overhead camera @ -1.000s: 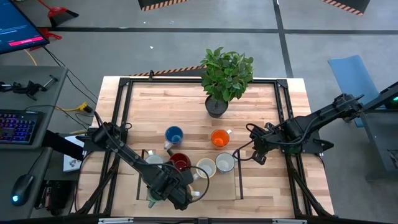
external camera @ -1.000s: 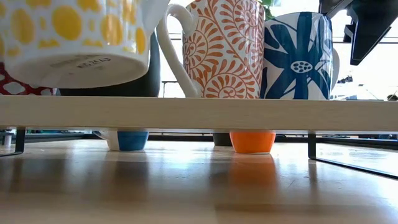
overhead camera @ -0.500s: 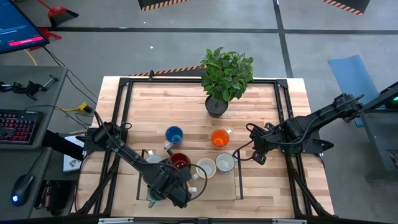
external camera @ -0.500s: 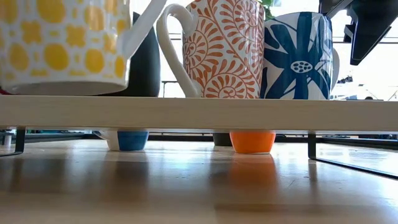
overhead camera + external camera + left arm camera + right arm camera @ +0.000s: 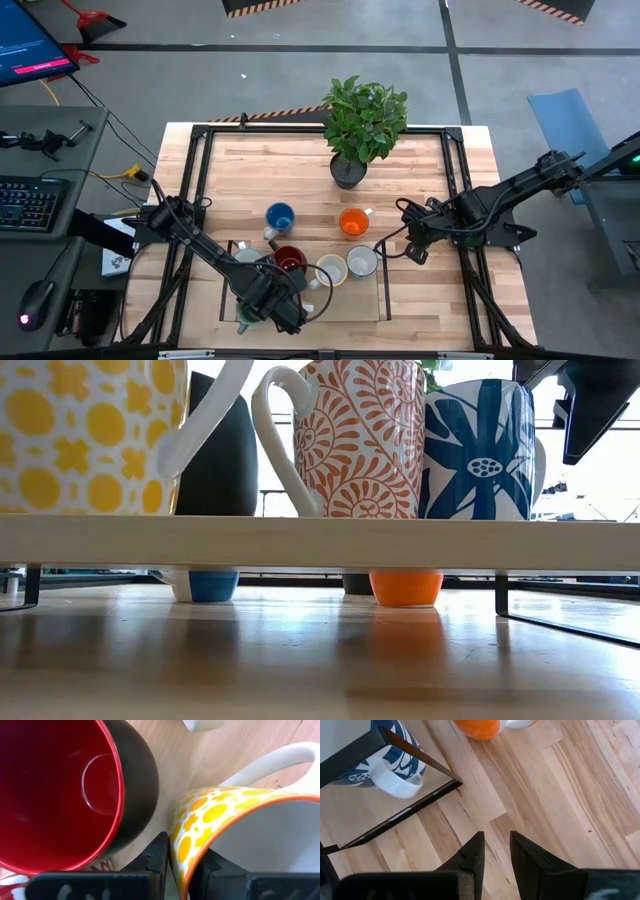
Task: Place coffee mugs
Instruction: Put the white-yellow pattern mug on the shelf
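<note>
A white mug with yellow dots point(image 5: 215, 815) point(image 5: 90, 440) stands on the wooden shelf point(image 5: 320, 542) at the table's near edge, with my left gripper point(image 5: 180, 865) point(image 5: 290, 305) shut on its rim. Close beside it stands a dark red mug point(image 5: 65, 795). An orange-patterned mug point(image 5: 360, 440) and a blue-flowered mug point(image 5: 475, 450) stand farther along the shelf. A blue mug point(image 5: 280, 216) and an orange mug point(image 5: 352, 222) stand on the table behind. My right gripper point(image 5: 495, 852) hangs open over bare wood right of the shelf. My left gripper has the yellow-dotted mug's wall at the rim point(image 5: 181, 845), on the side away from the handle point(image 5: 280, 760). One finger point(image 5: 160, 852) is outside the wall and one point(image 5: 202, 865) inside. The fingers come from above, pointing down. The mug is upright, its base on the shelf board.
A potted plant point(image 5: 362, 125) stands at the table's far middle. More pale mugs point(image 5: 345, 266) crowd the shelf in the high view. The shelf's dark metal frame point(image 5: 410, 805) runs close by my right gripper. Bare wood lies on the table's far left and right.
My left gripper has tipped a little and lowered the yellow-dotted mug. A second ago the mug hung tilted above the shelf with its underside showing; now it is upright with its base down on the board.
</note>
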Robot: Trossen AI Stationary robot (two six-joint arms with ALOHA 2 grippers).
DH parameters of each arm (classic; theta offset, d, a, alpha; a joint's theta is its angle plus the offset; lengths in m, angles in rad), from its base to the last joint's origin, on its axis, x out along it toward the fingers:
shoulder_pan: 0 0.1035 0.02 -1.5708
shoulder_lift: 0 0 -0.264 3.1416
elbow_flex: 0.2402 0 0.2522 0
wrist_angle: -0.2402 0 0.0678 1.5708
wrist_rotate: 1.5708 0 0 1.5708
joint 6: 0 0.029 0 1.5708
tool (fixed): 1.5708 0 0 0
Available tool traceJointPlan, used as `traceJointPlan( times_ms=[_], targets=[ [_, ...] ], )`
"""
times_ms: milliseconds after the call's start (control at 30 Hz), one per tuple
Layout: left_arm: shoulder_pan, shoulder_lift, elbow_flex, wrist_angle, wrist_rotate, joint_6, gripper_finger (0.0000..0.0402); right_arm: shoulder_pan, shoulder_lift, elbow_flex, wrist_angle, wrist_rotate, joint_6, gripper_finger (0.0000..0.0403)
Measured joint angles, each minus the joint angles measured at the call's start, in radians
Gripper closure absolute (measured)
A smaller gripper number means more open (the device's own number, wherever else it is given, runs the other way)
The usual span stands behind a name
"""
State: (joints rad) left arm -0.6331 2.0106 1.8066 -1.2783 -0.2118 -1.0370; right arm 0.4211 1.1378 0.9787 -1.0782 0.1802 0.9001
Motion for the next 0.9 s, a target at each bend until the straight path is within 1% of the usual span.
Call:
traceJointPlan(
  times_ms=[300,533,667,900],
  targets=[
    [0.0,0.0,0.0,0.003,0.0,0.0,0.0354,0.0,0.0,0.0,0.0,0.0,-0.01,0.0331],
    [0.016,0.0,0.0,0.001,0.0,-0.008,0.0328,0.001,0.0,0.0,0.003,0.0,-0.007,0.0331],
    [0.03,-0.003,0.0,-0.005,0.029,-0.007,0.0316,0.001,0.0,0.0,0.009,0.0,-0.007,0.0331],
    [0.038,-0.082,-0.001,-0.009,0.027,-0.007,0.0311,0.001,0.0,0.0,0.013,0.0,-0.007,0.0331]
  ],
)
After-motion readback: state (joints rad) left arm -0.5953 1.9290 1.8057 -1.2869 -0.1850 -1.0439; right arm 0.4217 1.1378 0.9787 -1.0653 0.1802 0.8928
